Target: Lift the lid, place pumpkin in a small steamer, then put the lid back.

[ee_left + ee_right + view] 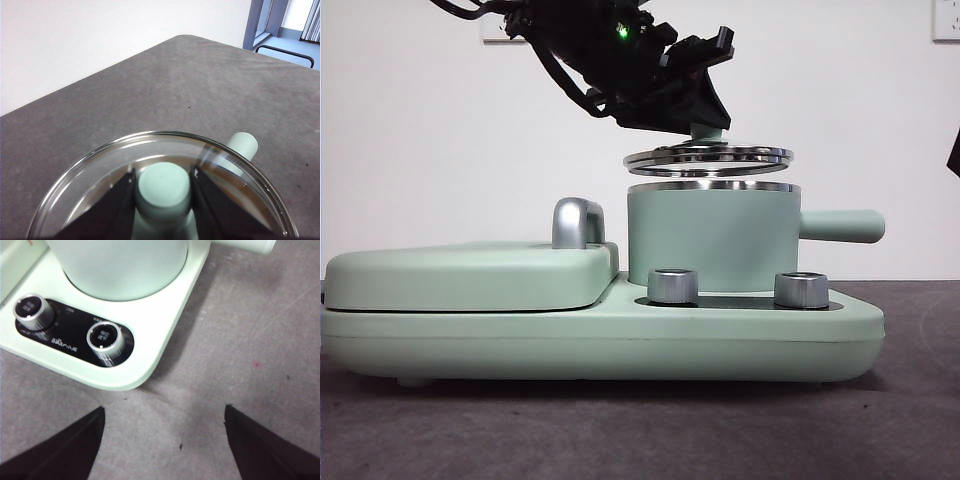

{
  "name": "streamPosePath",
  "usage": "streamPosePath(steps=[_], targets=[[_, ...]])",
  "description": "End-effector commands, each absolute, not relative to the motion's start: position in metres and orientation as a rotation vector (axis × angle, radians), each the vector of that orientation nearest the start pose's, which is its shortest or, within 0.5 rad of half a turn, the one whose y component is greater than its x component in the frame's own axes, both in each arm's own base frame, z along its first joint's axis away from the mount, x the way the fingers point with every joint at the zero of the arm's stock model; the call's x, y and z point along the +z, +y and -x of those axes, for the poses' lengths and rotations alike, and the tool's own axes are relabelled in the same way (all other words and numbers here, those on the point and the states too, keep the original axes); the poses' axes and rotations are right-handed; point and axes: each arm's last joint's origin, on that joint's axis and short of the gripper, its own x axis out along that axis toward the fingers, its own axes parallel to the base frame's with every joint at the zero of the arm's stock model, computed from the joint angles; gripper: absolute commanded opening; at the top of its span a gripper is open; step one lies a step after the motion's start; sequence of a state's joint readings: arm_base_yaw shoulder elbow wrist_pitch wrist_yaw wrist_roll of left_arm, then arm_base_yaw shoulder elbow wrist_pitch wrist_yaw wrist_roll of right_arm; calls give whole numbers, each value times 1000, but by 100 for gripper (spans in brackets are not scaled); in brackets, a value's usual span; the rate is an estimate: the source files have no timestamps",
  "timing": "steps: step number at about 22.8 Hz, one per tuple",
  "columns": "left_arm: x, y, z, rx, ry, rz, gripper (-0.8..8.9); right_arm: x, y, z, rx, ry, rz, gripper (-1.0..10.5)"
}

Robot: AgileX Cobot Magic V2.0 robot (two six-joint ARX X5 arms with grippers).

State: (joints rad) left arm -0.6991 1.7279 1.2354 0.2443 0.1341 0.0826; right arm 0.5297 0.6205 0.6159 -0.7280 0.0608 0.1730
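Note:
The glass lid [710, 159] with steel rim hangs a little above the small steamer [712, 236], slightly tilted. My left gripper [705, 125] comes from the upper left and is shut on the lid's mint-green knob [163, 189]; the clear lid [100, 165] spreads around the jaws in the left wrist view, with the steamer's stubby handle [241, 147] seen past it. The handle points right in the front view [842, 226]. My right gripper [162, 440] is open and empty above the table, near the steamer's base [125, 260]. The pumpkin is out of view.
The steamer stands on a mint-green appliance base [600, 335] with two steel dials [672, 285] [801, 290], also in the right wrist view [105, 338]. A flat griddle cover [470, 272] with steel handle [576, 222] lies left. Grey table surface [240, 350] around.

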Motion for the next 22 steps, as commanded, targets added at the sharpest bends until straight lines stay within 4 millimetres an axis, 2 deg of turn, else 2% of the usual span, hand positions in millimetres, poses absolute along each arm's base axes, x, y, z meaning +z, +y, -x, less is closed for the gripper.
streamPosePath(steps=[1,13,22], targets=[[286,-268,-305,-864,151,-142,16,251,61,-107,368,741,56,368],[274,-270,-304,-890,226,-190,16,251,61,-107,365,739,63,368],[267,-275,-309,-906,192,-175,16,250,61,-107,364,748,65,368]])
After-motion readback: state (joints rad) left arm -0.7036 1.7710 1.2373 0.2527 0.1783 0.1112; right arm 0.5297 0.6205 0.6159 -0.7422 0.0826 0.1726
